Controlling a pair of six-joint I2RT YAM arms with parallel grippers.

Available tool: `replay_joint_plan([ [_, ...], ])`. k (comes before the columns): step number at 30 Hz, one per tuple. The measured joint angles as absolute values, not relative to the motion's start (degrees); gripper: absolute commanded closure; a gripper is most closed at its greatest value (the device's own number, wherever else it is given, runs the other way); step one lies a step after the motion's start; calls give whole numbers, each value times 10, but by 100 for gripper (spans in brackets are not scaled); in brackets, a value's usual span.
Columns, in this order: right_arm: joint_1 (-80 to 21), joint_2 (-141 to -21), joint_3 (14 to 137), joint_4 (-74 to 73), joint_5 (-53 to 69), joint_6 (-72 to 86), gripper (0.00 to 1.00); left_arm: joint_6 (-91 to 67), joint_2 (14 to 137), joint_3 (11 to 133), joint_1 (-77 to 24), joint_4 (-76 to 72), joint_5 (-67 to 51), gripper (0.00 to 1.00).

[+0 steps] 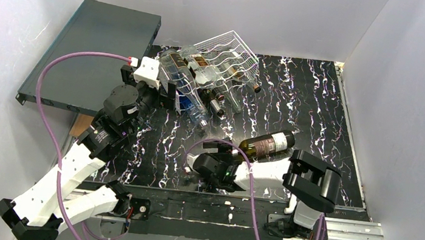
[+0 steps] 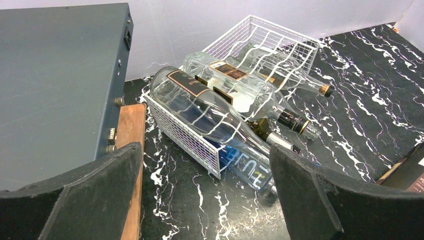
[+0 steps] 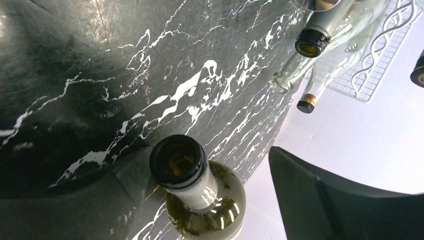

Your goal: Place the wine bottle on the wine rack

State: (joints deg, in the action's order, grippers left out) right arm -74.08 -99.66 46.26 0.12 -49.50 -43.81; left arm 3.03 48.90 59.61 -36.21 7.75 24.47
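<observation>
Marbled black tabletop (image 1: 311, 95) holds the olive-green wine bottle (image 1: 265, 145), neck inside the spread right hand (image 1: 225, 156)

Bench: black marble-patterned bench (image 1: 310, 101), white-veined.
Back left: white wire-grid wine rack (image 1: 231, 46), loaded with clear glass bottles (image 1: 193, 84).
Near middle: dark green glass wine bottle (image 1: 265, 145), on its side.
Left edge: flat dark grey box (image 1: 92, 56), partly over a brown wooden block (image 2: 131, 150).

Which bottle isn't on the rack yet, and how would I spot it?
Start at the black marbled table and find the white wire wine rack at its far side, holding mostly clear bottles. Nearer the front edge, the wine bottle lies alone on its side. It is dark olive glass and, unlike the rest, touches neither rack nor another bottle.
</observation>
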Motion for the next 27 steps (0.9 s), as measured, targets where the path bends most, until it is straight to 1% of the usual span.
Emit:
replay_joint_plan([
  [8,-748,-922,466,-64,-461,-344,2,30,489,596,-362,77,244,1],
  [15,-748,-822,512,-103,-440,-207,2,30,491,596,-362,78,244,1],
  [19,-748,-746,506,-79,-437,-56,2,30,494,596,-362,78,244,1],
  [23,-748,-660,456,-36,-442,136,2,30,495,596,-362,77,245,1],
  [27,-746,-644,457,-98,-484,368,2,30,501,596,-362,78,245,1],
])
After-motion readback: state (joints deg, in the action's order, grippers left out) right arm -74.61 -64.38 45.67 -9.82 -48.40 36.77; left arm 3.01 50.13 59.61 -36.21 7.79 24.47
